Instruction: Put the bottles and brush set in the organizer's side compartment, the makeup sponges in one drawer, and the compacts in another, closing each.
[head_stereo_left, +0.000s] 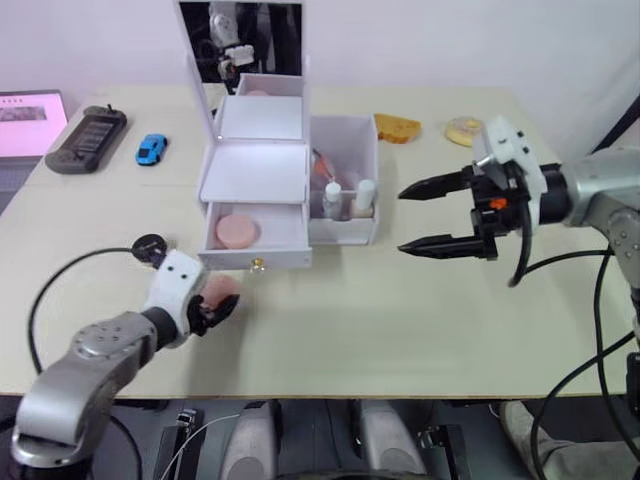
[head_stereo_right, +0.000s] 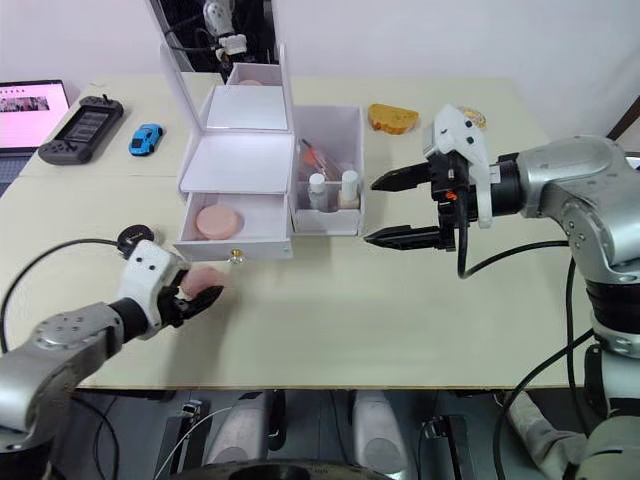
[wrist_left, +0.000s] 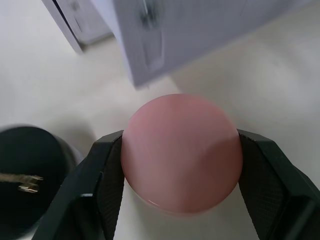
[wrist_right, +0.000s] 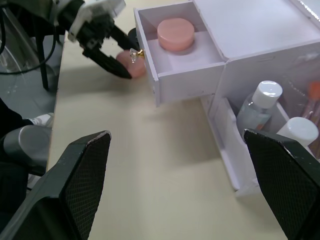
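The white organizer (head_stereo_left: 255, 170) stands mid-table, and its upper drawer (head_stereo_left: 290, 238) is pulled open. One pink makeup sponge (head_stereo_left: 238, 231) lies in that drawer. My left gripper (head_stereo_left: 222, 305) is shut on a second makeup sponge (wrist_left: 181, 152) that rests on the table just in front of the drawer. Beside it lies a round black compact (head_stereo_left: 148, 245). The side compartment (head_stereo_left: 345, 135) holds both bottles (head_stereo_left: 331, 198) (head_stereo_left: 364, 196) and the brush set (head_stereo_left: 322, 165). My right gripper (head_stereo_left: 402, 220) hovers open to the right of the compartment, holding nothing.
A laptop (head_stereo_left: 30, 125), a game controller (head_stereo_left: 87, 137) and a blue toy car (head_stereo_left: 151, 148) lie at the back left. A piece of bread (head_stereo_left: 397, 127) and a round pastry (head_stereo_left: 463, 130) sit at the back right. The mirror lid (head_stereo_left: 250, 40) stands upright.
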